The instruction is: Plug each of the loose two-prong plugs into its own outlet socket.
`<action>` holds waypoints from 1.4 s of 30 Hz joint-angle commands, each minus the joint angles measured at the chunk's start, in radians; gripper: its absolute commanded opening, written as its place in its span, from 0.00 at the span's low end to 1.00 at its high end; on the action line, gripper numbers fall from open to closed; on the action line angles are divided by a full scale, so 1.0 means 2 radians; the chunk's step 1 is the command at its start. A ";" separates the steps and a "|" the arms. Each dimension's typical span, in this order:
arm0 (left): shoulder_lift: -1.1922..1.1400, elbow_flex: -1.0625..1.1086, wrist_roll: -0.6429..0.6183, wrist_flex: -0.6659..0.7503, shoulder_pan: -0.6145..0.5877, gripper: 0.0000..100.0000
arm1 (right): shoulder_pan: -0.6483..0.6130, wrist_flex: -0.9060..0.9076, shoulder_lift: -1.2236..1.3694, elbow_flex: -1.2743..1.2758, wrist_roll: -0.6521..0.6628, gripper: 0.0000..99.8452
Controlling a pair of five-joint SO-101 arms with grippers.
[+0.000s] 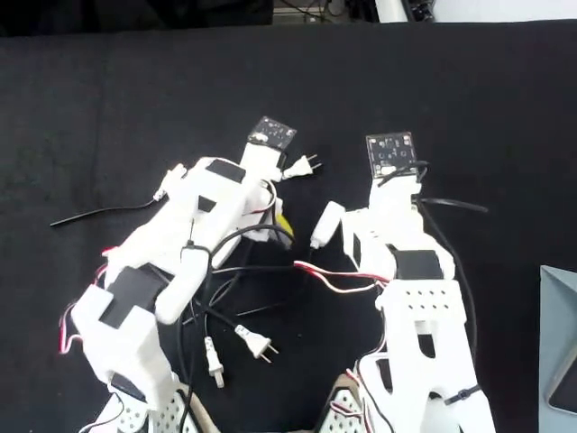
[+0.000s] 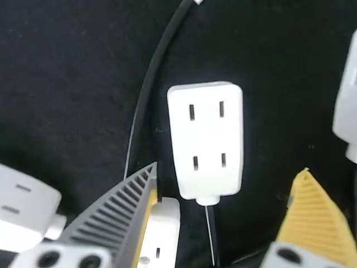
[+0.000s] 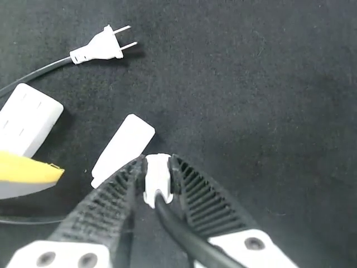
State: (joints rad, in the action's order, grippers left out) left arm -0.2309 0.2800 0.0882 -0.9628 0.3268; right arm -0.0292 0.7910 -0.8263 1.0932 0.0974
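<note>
Black table: four-slot outlet block, white plug in right claw.

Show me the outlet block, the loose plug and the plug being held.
outlet block (image 2: 205,139), left wrist view, middle of its face between the slots.
loose plug (image 3: 100,49), right wrist view, white body behind the prongs.
held plug (image 3: 157,174), right wrist view, middle of its white body.
</note>
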 commanded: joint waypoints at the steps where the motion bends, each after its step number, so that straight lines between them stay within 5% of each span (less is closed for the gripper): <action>1: 0.001 -0.025 0.037 0.001 -0.002 0.36 | 0.005 -0.010 -0.003 -0.003 -0.005 0.01; 18: 0.001 0.002 0.123 0.014 -0.010 0.12 | 0.004 -0.009 -0.003 -0.003 -0.005 0.01; 34: 0.086 0.125 0.321 0.015 -0.005 0.24 | -0.032 -0.008 -0.003 -0.001 -0.005 0.01; 42: 0.161 0.164 0.334 0.018 -0.010 0.31 | -0.031 -0.009 -0.003 -0.001 -0.005 0.01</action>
State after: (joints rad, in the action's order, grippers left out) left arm 0.0407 0.6038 0.7495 -0.9352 0.3038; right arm -0.0767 0.7910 -0.8263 1.0932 0.0974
